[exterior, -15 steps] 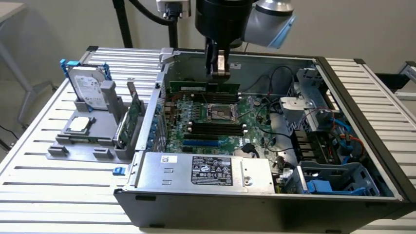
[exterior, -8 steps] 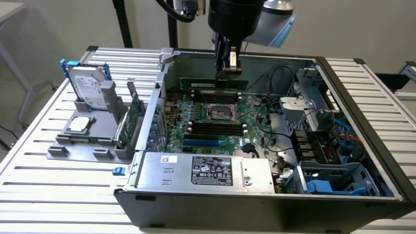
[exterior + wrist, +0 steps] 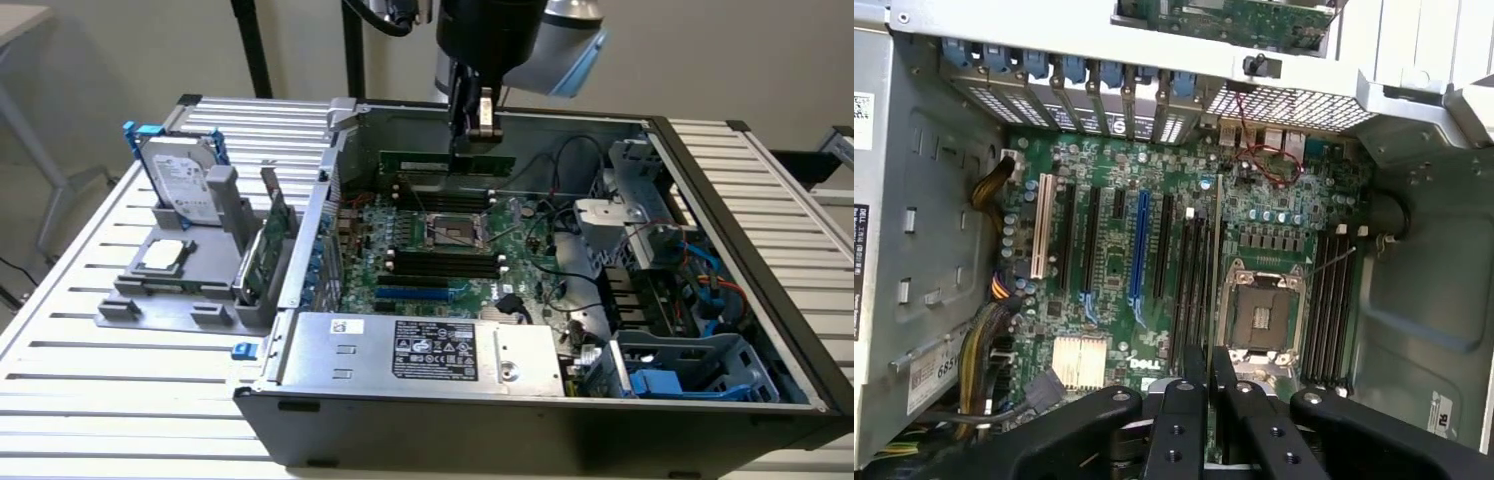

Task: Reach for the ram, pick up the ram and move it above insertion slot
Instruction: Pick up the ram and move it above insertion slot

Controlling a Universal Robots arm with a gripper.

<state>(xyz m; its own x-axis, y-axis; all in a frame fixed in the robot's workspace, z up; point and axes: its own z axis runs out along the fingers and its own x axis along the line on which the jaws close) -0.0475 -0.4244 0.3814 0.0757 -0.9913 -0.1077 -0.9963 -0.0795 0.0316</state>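
Now – pincer [image 3: 481,135] pinching ram [image 3: 447,163], held edge-up over mobo [image 3: 441,250], inside PC case [image 3: 747,330].

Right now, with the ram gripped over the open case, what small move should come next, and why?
Probably a short sideways correction: the gripper holds the ram above the motherboard, and in the wrist view its thin edge runs beside the dark slots, not clearly over one.

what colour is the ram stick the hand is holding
Green, with dark chips; the ram shows best in the exterior view.
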